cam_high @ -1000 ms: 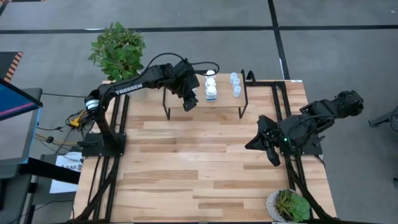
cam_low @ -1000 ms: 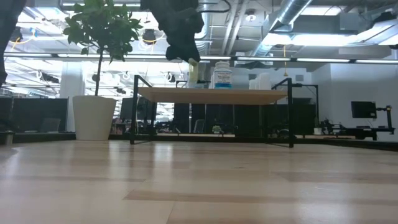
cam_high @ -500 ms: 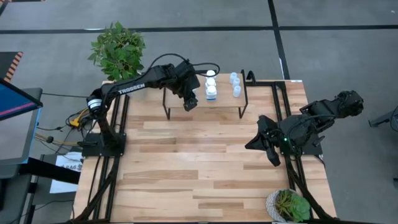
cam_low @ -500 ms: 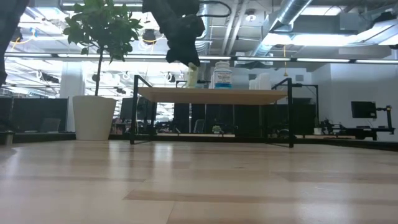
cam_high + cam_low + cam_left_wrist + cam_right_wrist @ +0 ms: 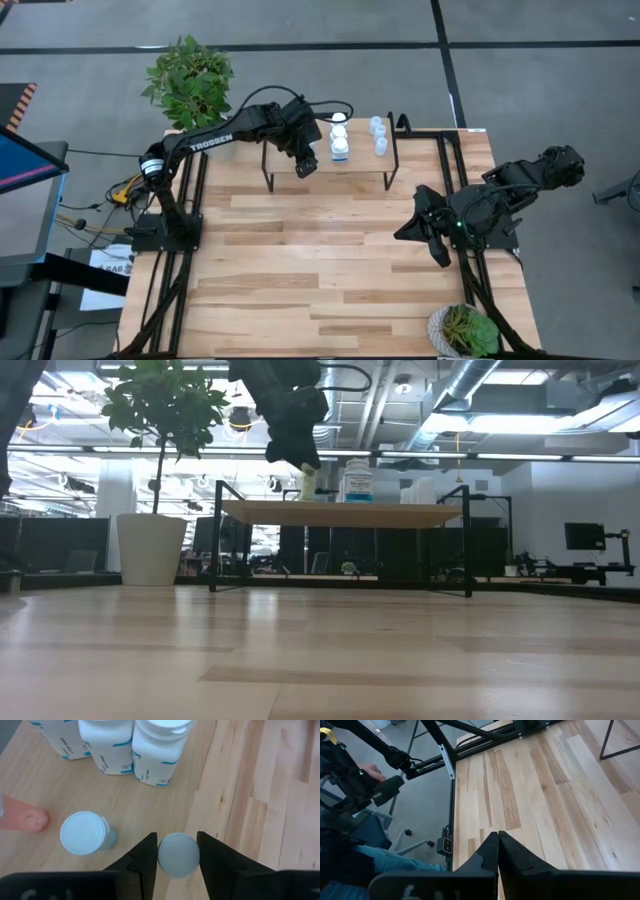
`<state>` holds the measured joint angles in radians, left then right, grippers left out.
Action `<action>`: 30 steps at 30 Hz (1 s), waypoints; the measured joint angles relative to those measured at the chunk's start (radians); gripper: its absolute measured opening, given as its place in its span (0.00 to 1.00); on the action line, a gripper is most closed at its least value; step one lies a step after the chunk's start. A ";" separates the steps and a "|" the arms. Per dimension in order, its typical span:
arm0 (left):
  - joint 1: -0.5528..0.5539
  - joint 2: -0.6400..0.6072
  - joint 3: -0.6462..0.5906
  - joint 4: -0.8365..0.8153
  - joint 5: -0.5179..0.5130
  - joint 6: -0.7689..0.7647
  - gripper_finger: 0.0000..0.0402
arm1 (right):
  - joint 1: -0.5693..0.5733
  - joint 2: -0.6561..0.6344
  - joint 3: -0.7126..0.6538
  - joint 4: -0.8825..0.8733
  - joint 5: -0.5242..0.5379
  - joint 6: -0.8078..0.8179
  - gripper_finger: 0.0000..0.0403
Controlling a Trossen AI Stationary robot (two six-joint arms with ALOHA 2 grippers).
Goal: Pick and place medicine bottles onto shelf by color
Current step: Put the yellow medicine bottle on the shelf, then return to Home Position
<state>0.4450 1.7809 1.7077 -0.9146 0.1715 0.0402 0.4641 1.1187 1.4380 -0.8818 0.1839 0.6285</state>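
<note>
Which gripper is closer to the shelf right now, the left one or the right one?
Left. The left gripper is over the shelf, shut on a small bottle. The right gripper rests shut off the shelf's right end, apart from it.

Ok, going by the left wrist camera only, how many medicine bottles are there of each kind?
Chunky white bottles with blue labels: 3
Small bottle standing free, pale cap: 1
Small bottle held in the left gripper: 1
Total: 5
The pinkish object at the picture's edge is too unclear to count.
</note>
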 joint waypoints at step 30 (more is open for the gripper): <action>0.000 -0.036 0.152 -0.096 0.068 -0.082 0.39 | 0.003 0.000 0.000 0.020 -0.001 0.008 0.06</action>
<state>0.4452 1.7453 1.8598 -1.0104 0.2391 -0.0417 0.4670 1.1187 1.4380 -0.8620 0.1824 0.6363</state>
